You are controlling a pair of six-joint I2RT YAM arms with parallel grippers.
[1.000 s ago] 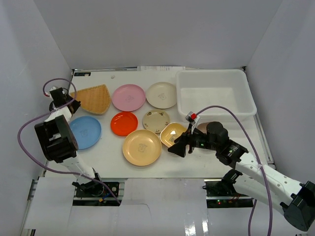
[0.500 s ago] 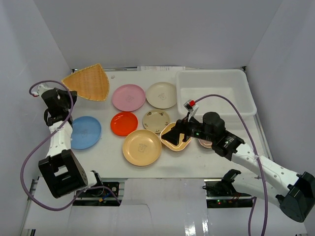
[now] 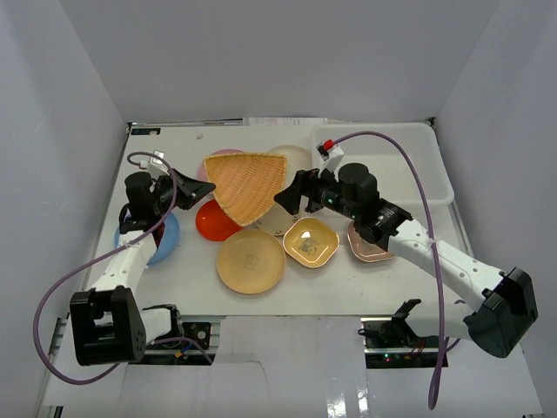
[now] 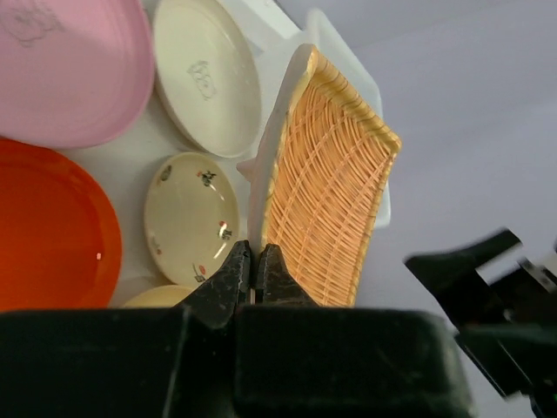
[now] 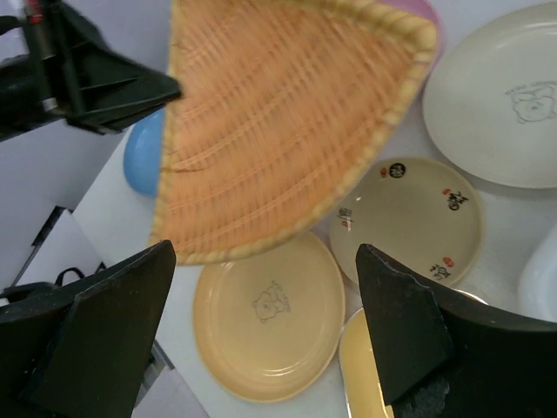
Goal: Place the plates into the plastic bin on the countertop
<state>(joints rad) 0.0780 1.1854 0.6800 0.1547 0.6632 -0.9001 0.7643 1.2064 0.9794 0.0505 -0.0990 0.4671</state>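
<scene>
Hanging tilted above the round plates (image 3: 251, 259) on the countertop (image 3: 165, 148), the woven orange-tan plate (image 3: 246, 185) is short of the plastic bin (image 3: 439, 178), pinched partway along one side of its rim by the left gripper (image 4: 252, 266). So thin a hold could let it pivot or slip. The right gripper (image 5: 261, 300), spread wide and empty, sits in its path and could be struck. The left wrist view shows the pinch best; only the top view shows the bin whole.

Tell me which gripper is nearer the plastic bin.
Right. The right gripper hangs open just left of the plastic bin; the left gripper, shut on the woven plate, is much farther left.
</scene>
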